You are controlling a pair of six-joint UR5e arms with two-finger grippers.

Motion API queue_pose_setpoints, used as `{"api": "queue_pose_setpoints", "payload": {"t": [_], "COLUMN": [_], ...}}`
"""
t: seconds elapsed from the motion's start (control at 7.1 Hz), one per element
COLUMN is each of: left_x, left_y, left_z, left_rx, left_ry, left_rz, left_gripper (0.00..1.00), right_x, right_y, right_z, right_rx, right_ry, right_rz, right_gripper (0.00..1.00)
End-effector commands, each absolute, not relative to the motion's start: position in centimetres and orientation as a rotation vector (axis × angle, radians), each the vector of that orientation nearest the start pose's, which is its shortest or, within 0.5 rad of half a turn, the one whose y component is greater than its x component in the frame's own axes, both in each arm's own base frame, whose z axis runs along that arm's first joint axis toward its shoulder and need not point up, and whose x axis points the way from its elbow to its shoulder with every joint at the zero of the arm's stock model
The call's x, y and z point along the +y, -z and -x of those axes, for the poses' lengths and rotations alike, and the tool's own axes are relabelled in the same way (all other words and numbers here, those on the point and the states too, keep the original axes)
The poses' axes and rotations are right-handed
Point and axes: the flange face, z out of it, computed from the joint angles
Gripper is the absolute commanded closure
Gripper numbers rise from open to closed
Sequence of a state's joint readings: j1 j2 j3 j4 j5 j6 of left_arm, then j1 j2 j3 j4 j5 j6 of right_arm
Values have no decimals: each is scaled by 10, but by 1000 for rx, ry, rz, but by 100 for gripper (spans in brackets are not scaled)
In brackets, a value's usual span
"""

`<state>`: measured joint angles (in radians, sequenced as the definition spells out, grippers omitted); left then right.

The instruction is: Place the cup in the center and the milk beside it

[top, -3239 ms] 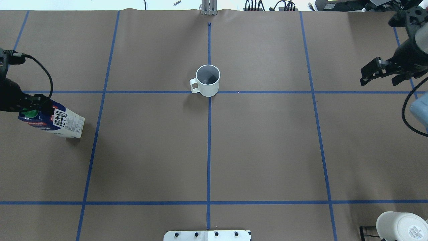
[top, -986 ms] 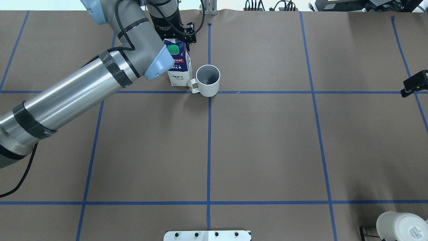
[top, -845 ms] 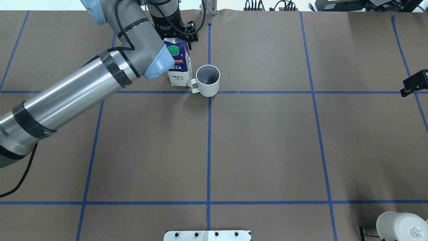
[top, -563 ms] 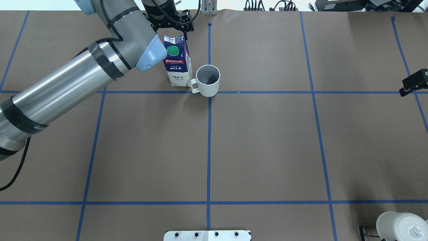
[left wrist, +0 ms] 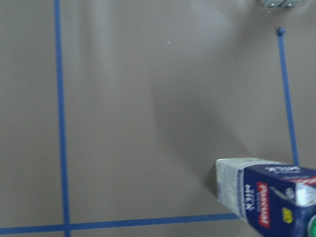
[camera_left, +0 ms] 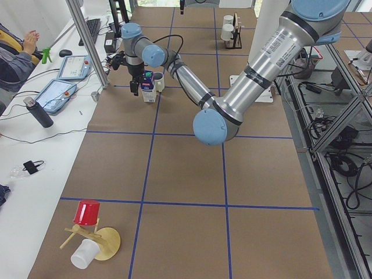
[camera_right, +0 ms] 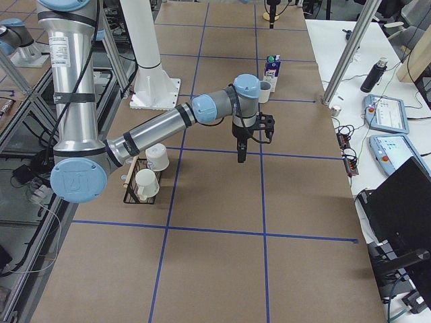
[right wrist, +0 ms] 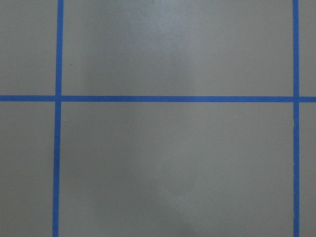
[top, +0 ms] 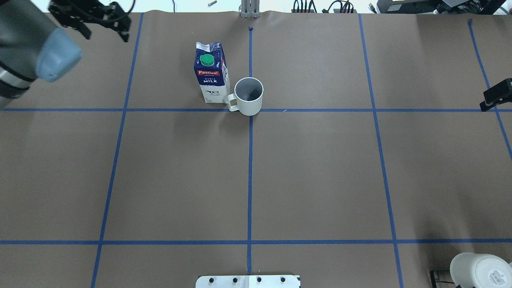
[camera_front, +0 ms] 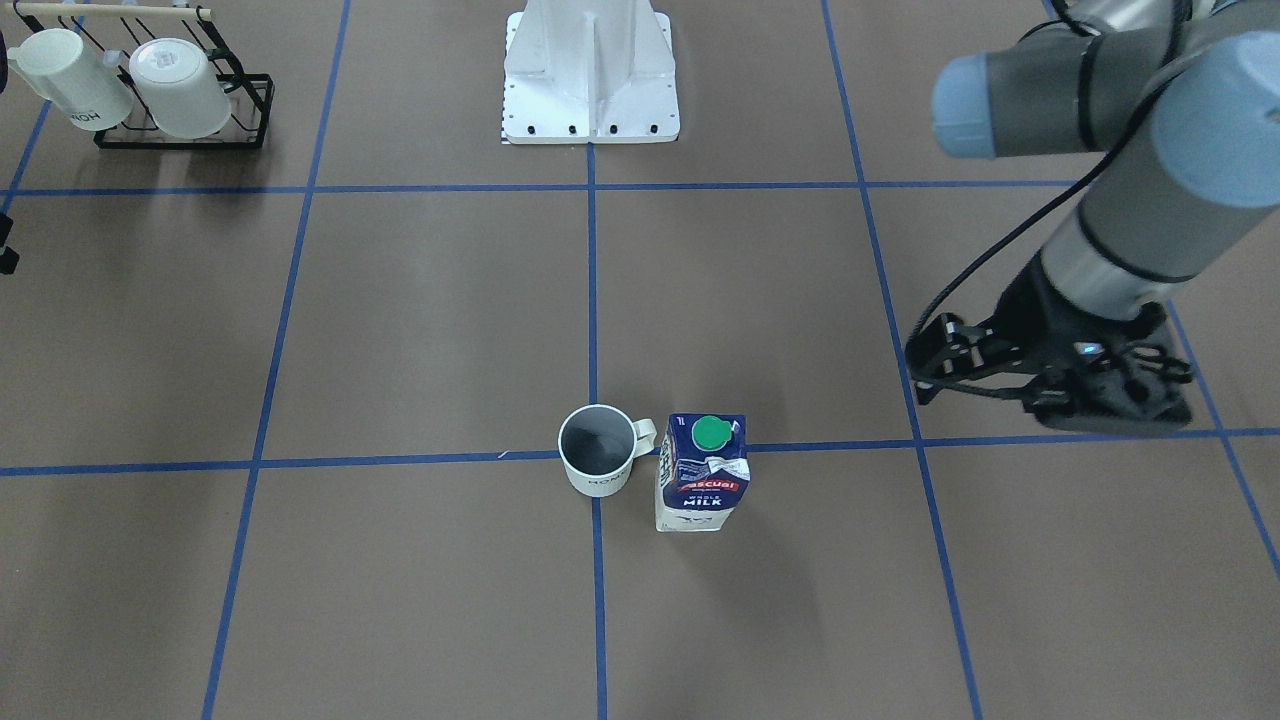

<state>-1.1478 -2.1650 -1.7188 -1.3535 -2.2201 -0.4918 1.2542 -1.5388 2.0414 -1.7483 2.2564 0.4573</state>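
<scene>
"Overhead camera: is the cup (top: 249,96) on the centre crossing (top: 250,119)?"

"Yes, and the milk (top: 212,74) stands upright just beside it. The left pincer (top: 106,35) hangs well off, spread apart, holding nothing."

"And the right pincer (camera_right: 240,155)?"

"Overhead catches only a sliver. The right-side camera shows it whole, but I can't tell if it's apart or together. The front camera shows the whole rack (camera_front: 180,142); overhead clips it."

We count one milk carton (top: 212,74), one cup (top: 249,97), two more mugs (camera_front: 185,95) on a single black wire rack (camera_front: 182,142), and another two on a wooden stand.
</scene>
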Motion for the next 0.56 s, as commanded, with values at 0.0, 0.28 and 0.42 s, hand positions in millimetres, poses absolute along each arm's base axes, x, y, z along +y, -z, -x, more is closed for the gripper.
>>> {"api": "queue_pose_setpoints", "payload": {"t": [0.0,0.28,0.42], "left_x": [-568,-483,-474], "left_y": [-383,-443,-457], "left_z": [-82,-38,-35], "left_rx": [702,692,693], "left_ry": [-249,-245,-238], "left_rz": [-195,-201,-197], "left_gripper": [2,2,2], "right_x": [-478,-477,-476], "right_y": [-441,-440,-443], "right_z": [72,71,63], "right_rx": [-745,-763,-766], "right_ry": [-44,-45,-62], "right_rz": [-37,-32,-27], "right_gripper": [0,0,0]}}
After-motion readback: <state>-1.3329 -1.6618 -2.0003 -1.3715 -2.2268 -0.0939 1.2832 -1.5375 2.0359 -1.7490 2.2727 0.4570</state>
